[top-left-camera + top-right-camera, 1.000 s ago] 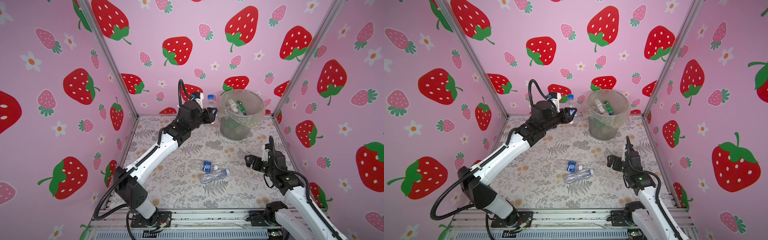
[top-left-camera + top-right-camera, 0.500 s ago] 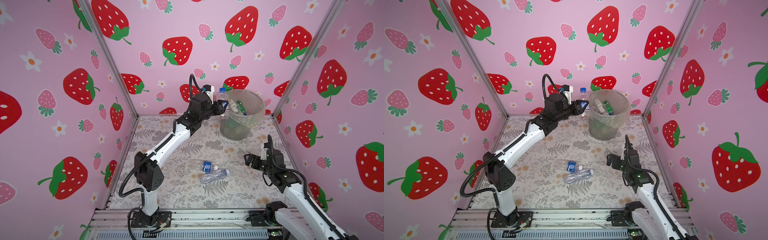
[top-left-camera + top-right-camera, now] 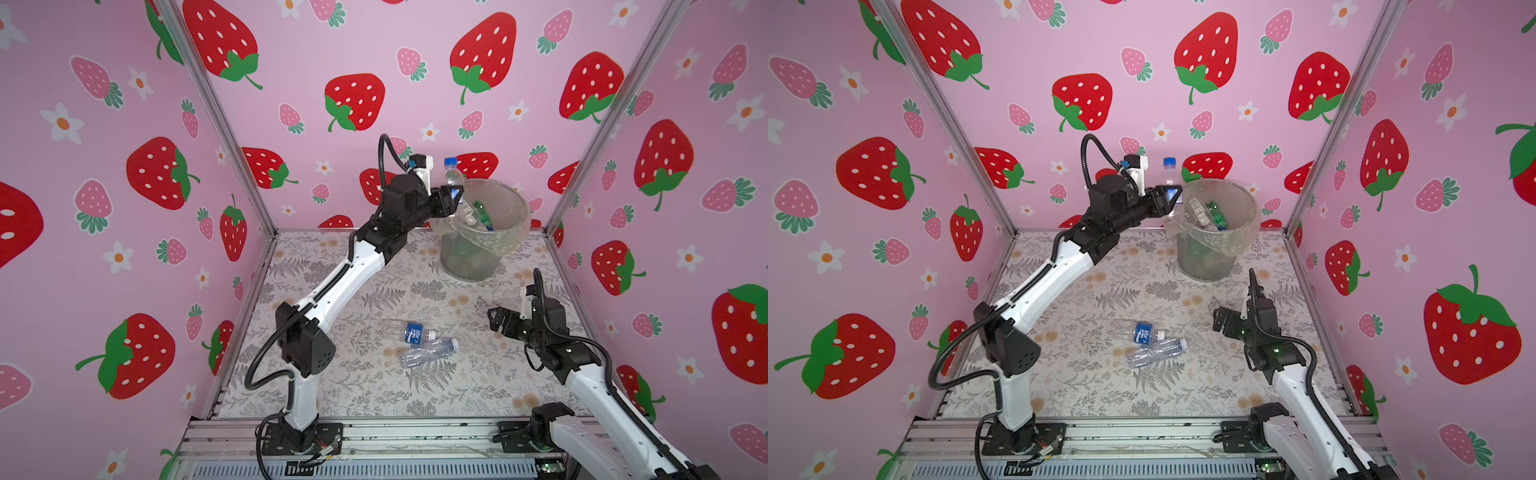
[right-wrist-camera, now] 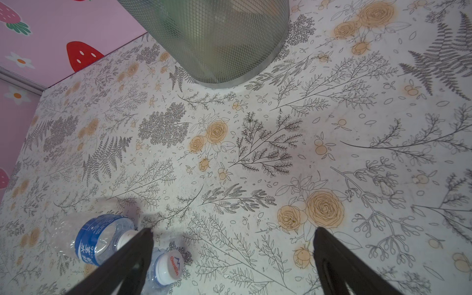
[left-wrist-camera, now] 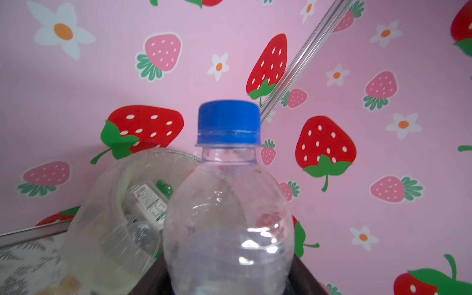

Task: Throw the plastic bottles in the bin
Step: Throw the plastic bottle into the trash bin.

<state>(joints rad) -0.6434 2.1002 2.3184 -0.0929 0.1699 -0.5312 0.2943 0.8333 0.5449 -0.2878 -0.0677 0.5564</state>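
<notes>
**Blue-capped bottle (image 3: 452, 176) up at the lip of the bin (image 3: 469, 262)**

Here's the drop step. The left arm is stretched right out to the back of the worktop (image 3: 457, 395), and the left tool (image 3: 453, 197) has the blue-capped bottle standing upright between its jaws, cap on top, well off the surface. The wrist view (image 5: 227, 204) shows a clear, empty-looking body with a dark jaw on either side. Whether those jaws are pinching it or standing slack, I can't tell from here.

The bottle sits just at the rim, on the side facing the left arm. Both top views put it against the liner's edge rather than plainly over the mouth. Inside the bin there's a haul: a green bottle (image 3: 482, 210) and a white-labelled one (image 3: 469, 215) show near the top.

So the call, as I read it, is a little more reach over the opening and then a clean release. Let go here and the bottle could clip the rim and tumble outside.

The right tool (image 4: 233, 231) hangs low over the worktop, jaws spread wide, holding nothing. Two bottles lie on their sides near it, touching or nearly so: a blue-labelled bottle (image 3: 409, 332) and a bare clear bottle (image 3: 428, 352). Those look like the next pickups, and they'll need a jaw either side of one body without nudging its neighbour.
</notes>
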